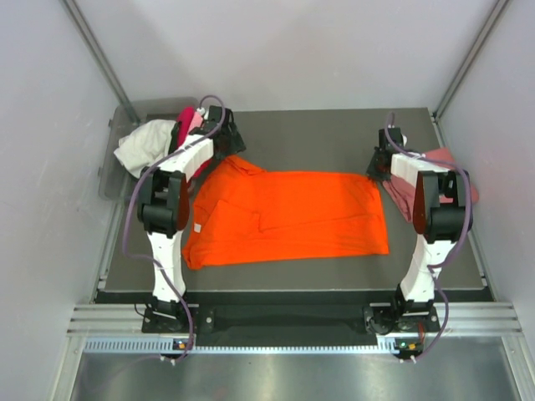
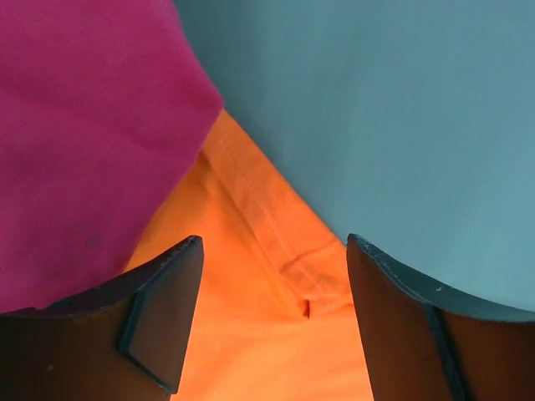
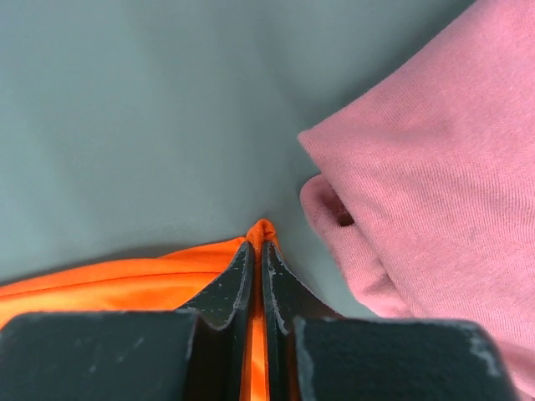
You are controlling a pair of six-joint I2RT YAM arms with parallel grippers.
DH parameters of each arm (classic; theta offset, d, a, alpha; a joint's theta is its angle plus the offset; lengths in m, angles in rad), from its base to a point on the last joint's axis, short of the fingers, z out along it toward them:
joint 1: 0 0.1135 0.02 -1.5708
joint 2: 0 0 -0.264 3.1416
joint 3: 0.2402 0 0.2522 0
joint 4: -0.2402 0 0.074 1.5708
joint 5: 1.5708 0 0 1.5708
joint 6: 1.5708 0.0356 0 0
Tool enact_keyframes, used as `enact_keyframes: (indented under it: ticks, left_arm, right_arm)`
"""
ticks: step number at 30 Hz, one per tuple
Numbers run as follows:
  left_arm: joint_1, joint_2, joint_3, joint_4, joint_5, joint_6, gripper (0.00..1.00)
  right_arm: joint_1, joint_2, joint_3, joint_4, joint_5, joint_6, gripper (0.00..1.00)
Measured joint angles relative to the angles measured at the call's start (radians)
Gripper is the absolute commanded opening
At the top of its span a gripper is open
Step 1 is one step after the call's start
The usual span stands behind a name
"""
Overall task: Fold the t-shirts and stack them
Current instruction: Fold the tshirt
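Right fingers [image 3: 238,280] clamped tight on a folded corner of the orange t-shirt [image 1: 292,217]. Left fingers [image 2: 163,317] wide apart over its double-stitched hem, gripping nothing; magenta t-shirt [image 2: 84,125] alongside. Orange one lies flat mid-worktop [image 1: 318,138], smooth cloth. Small white tag [image 1: 198,225] at its left edge, unreadable. Fine-ribbed salmon-pink t-shirt [image 3: 435,184] just beside the right fingers.

I see the spread t-shirt [image 1: 288,217] lying across the middle of the table [image 1: 318,134], between the two arms. Behind its left end sits the bin [image 1: 113,180] (off the table's far-left corner), holding a heap of t-shirts [image 1: 155,144]. A second t-shirt [image 1: 451,167] lies just right of its far-right corner.
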Motion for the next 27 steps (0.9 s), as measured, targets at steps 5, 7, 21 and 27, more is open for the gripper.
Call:
enact_keyframes:
  ticks: [5, 7, 21, 27]
  left_arm:
    - [-0.032, 0.072, 0.049, -0.012, -0.037, -0.003, 0.68]
    - [-0.05, 0.097, 0.075, -0.017, -0.048, -0.003, 0.64]
    - [-0.067, 0.148, 0.108, -0.084, -0.167, -0.033, 0.61]
    - [-0.067, 0.148, 0.105, -0.086, -0.233, -0.028, 0.59]
  right_arm:
    - [0.0, -0.002, -0.005, 0.006, -0.004, 0.0, 0.0]
    - [0.0, -0.003, -0.007, 0.008, -0.004, 0.0, 0.0]
    - [0.0, -0.017, -0.025, 0.014, -0.012, 0.0, 0.0]
    - [0.0, -0.017, -0.025, 0.014, -0.014, 0.0, 0.0]
